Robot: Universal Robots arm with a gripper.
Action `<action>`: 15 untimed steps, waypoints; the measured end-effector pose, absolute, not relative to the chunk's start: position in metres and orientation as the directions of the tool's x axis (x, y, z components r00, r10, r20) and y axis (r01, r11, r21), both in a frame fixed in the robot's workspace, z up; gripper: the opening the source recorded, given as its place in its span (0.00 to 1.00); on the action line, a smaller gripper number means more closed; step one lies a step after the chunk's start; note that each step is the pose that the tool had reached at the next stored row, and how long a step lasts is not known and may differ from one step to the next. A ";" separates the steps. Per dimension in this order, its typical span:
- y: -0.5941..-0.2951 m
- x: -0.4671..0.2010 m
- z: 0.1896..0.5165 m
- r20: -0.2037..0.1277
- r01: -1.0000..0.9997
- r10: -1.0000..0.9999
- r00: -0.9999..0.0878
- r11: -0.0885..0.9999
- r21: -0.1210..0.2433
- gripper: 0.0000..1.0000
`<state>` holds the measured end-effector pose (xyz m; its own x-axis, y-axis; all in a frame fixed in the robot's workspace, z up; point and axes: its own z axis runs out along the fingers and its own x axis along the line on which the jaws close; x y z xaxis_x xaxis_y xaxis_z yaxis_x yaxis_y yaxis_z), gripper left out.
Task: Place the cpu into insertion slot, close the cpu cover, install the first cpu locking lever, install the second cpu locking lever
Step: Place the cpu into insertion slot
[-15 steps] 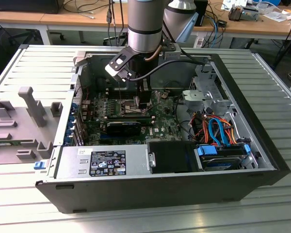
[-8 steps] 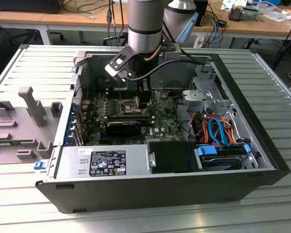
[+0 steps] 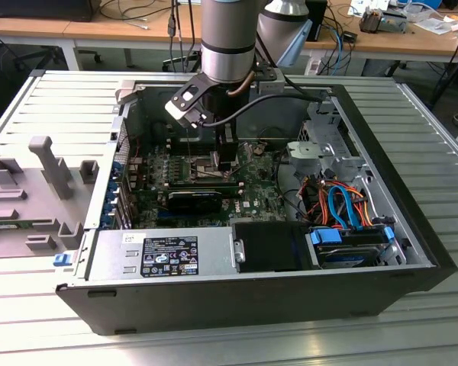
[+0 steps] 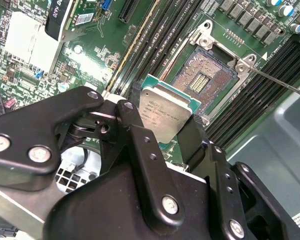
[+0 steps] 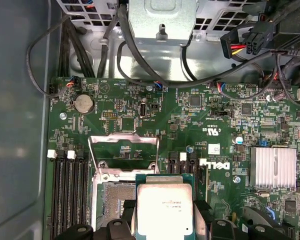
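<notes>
Wrist and exterior views of CPU installation. The gripper point(image 4: 162, 122) is clamped on the cpu point(image 4: 165, 107). Its black fingers point(image 4: 135, 130) press against two opposite edges of the chip, so the jaws stand about half open, set by the chip's width. In the first wrist view we see the same hold from above, with the cpu point(image 5: 165, 210) lying flat between the jaw pads and its silver-grey lid facing up.

We judge the chip to be light, thin and stiff. Its metal lid is smooth and probably slippery, and its underside contacts are easily damaged. The edges of the green carrier are therefore the proper place to grip, as is done here. Squeezing the faces or tilting the part would risk damaging it.

The chip hangs above the board and is not seated. It overlaps one side of the insertion slot point(image 5: 110, 202), whose dark pin field point(image 4: 200, 82) lies exposed just beside it. The cpu cover point(image 5: 125, 169) stands swung up at the slot's far edge. A thin locking lever point(image 4: 285, 84) runs along one side of the slot, released.

Memory slots point(image 5: 70, 192) flank the slot on the green motherboard point(image 5: 200, 120). In the exterior view the arm reaches down into the open computer case point(image 3: 412, 229), with the gripper point(image 3: 225, 156) low over the board.
</notes>
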<state>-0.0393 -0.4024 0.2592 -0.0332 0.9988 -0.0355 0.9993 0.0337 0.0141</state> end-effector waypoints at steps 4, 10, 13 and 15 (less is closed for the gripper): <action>-0.402 -0.039 0.259 -0.036 0.999 0.999 -0.031 0.031 0.014 0.54; -0.402 -0.039 0.259 -0.036 1.000 0.999 -0.023 0.024 0.014 0.54; -0.402 -0.039 0.259 -0.036 1.000 0.999 -0.019 0.020 0.014 0.54; -0.402 -0.039 0.259 -0.035 1.000 0.999 -0.019 0.019 0.014 0.54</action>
<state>-0.0393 -0.4024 0.2592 -0.0189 0.9992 -0.0355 0.9997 0.0194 0.0141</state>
